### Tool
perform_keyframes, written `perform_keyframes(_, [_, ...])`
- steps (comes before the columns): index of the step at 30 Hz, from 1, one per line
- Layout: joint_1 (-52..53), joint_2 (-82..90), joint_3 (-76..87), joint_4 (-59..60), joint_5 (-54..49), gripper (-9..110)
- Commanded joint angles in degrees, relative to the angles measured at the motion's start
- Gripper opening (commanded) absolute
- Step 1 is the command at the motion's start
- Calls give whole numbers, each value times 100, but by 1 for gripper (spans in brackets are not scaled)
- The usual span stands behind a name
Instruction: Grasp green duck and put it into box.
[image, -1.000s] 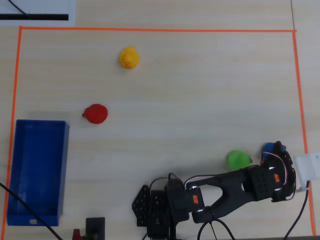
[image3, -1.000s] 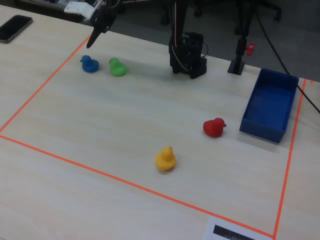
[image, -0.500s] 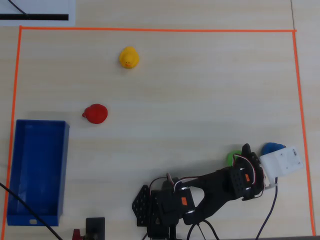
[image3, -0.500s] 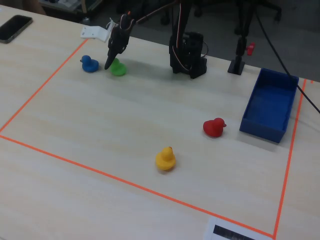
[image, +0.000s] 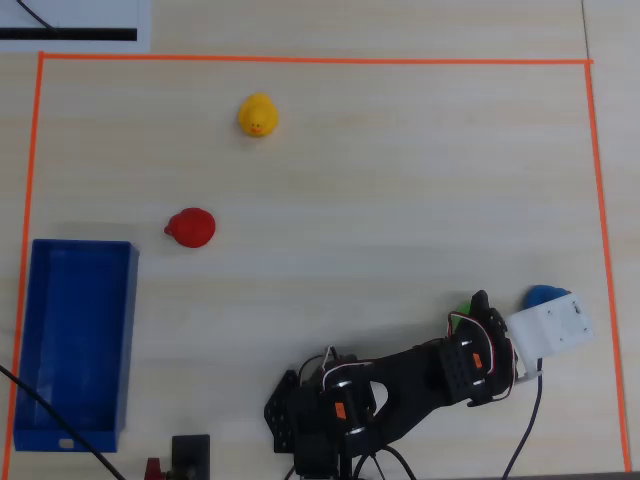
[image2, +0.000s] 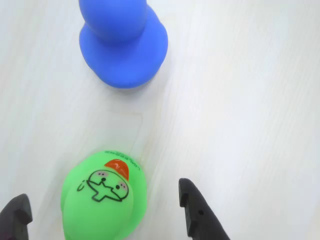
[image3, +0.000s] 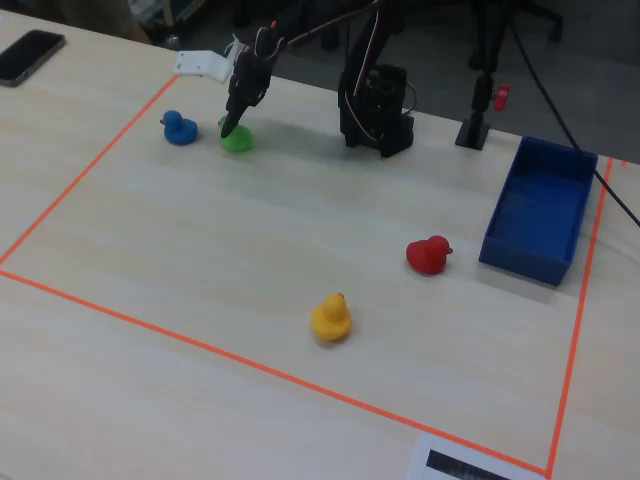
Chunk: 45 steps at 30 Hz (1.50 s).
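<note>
The green duck (image2: 104, 202) sits on the table between my two black fingers, one finger on each side with a gap to each. My gripper (image2: 102, 210) is open around it. In the overhead view only a sliver of the green duck (image: 462, 308) shows beside my gripper (image: 478, 312). In the fixed view the gripper (image3: 230, 125) stands over the green duck (image3: 238, 139) at the far left. The blue box (image: 72, 340) lies at the left edge in the overhead view, and at the right in the fixed view (image3: 540, 208), far from the gripper.
A blue duck (image2: 123, 42) stands just beyond the green one, also in the overhead view (image: 541, 296). A red duck (image: 191, 227) and a yellow duck (image: 258, 115) stand mid-table. Orange tape (image: 300, 60) frames the work area. The arm base (image3: 377, 105) is at the table's edge.
</note>
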Motion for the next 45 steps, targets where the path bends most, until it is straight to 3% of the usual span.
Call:
perform_keyframes(1, [-272,44,-18,-70,229,40])
perform_keyframes(18, [-668,-492,589,-1204,466,40])
perform_keyframes(20, [-650,-580,589,-1292,466,32])
perform_keyframes(21, [-650,-615,589,-1318,466,21])
perform_keyframes(22, [-650,-642,598,-1380,545,0])
perform_keyframes(37, [-721,-475,686,-923,642,0])
perform_keyframes(40, [-870,-185,404,-255,923,0])
perform_keyframes(45, [-2303,1547,-1213,2698,2399,0])
